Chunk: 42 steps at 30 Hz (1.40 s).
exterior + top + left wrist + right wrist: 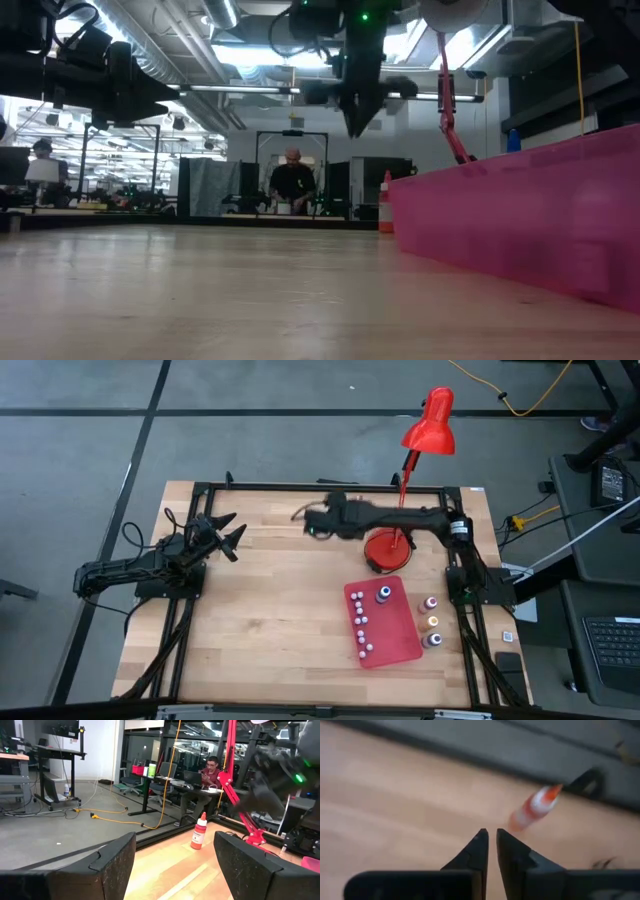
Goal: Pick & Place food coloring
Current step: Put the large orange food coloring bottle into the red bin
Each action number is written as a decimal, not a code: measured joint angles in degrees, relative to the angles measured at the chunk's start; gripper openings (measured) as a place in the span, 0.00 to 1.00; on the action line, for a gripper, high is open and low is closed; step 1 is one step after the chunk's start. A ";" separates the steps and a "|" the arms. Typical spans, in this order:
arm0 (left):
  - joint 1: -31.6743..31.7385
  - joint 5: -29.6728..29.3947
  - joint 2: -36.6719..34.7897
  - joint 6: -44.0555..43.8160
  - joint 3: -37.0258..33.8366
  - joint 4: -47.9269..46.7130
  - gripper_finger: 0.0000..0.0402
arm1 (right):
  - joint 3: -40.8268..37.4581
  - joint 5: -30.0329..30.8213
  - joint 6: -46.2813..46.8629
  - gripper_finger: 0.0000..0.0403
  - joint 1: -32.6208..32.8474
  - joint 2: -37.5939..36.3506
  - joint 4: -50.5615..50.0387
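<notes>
Right tool [491, 839] hung nearly closed, empty, above the wood-plank counter [270, 610]. Left tool [228, 536] waited wide at 9 o'clock. Small round food coloring bottles [362, 625] stood on flat red mat [395, 632], 4 o'clock.

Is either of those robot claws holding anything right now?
No, nothing is held. The right end effector is nearly shut and empty, above the table near a red bottle. The left end effector is open.

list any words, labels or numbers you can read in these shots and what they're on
None can be read.
The red-capped bottle at the table's far edge: no legible label in the left wrist view, and blurred in the right wrist view.
The food coloring bottles on the red mat: too small to show any print.
The red lamp: no markings visible.
</notes>
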 joint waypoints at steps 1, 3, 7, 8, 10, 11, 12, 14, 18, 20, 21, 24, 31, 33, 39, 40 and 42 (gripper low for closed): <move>-0.01 0.01 0.02 0.00 0.02 -0.02 0.66 | 1.63 0.87 -2.05 0.11 -0.66 0.00 -1.12; -0.01 0.02 0.02 0.00 0.00 0.00 0.66 | 4.68 1.75 -6.40 0.14 -1.83 -0.02 -2.32; -0.01 0.02 0.01 0.00 0.00 0.00 0.66 | 8.81 0.96 -12.70 0.23 -3.70 -0.04 -3.26; -0.01 0.02 0.02 0.00 0.00 0.00 0.66 | 9.35 0.76 -13.58 0.26 -4.25 -0.05 -3.08; -0.01 -0.01 0.02 0.00 0.00 0.00 0.66 | 9.67 0.49 -14.84 0.32 -5.40 -0.09 -2.98; 0.00 0.01 0.02 -0.01 0.00 0.00 0.66 | 9.67 0.41 -15.36 0.35 -5.92 -0.09 -3.00; 0.00 0.02 0.02 0.00 0.00 0.00 0.66 | 9.67 0.41 -16.20 0.37 -6.40 -0.09 -2.97; -0.01 0.02 0.02 0.00 0.02 0.00 0.66 | 9.73 0.40 -19.04 0.41 -7.06 0.25 -1.98; -0.01 0.02 0.02 0.00 0.02 0.00 0.66 | 9.73 0.06 -22.25 0.45 -8.24 1.88 1.60; 0.00 0.02 0.02 0.00 0.00 0.00 0.66 | 9.73 0.14 -22.68 0.45 -9.03 2.82 2.44; -0.01 0.02 0.01 0.00 0.00 0.00 0.66 | 9.73 0.10 -22.70 0.45 -9.48 3.21 2.37; -0.01 -0.01 0.02 -0.02 0.00 0.00 0.66 | 9.73 -0.47 -19.72 0.45 -10.81 4.51 1.59; 0.01 0.02 0.02 0.00 0.00 0.00 0.66 | 9.71 -2.97 -11.86 0.45 -13.87 6.10 -1.13; 0.00 0.02 0.02 -0.02 0.00 0.00 0.66 | 9.71 -3.50 -8.89 0.45 -14.57 6.04 -3.34; -0.01 0.02 0.01 0.00 0.00 0.00 0.66 | 9.71 -3.54 -4.62 0.45 -16.23 6.01 -8.65; -0.01 0.02 0.02 0.00 0.02 -0.01 0.66 | 9.71 -4.20 -3.81 0.45 -16.50 6.01 -9.22; 0.01 0.02 0.02 0.00 0.02 0.00 0.66 | 9.71 -5.59 -2.35 0.45 -16.97 6.01 -9.81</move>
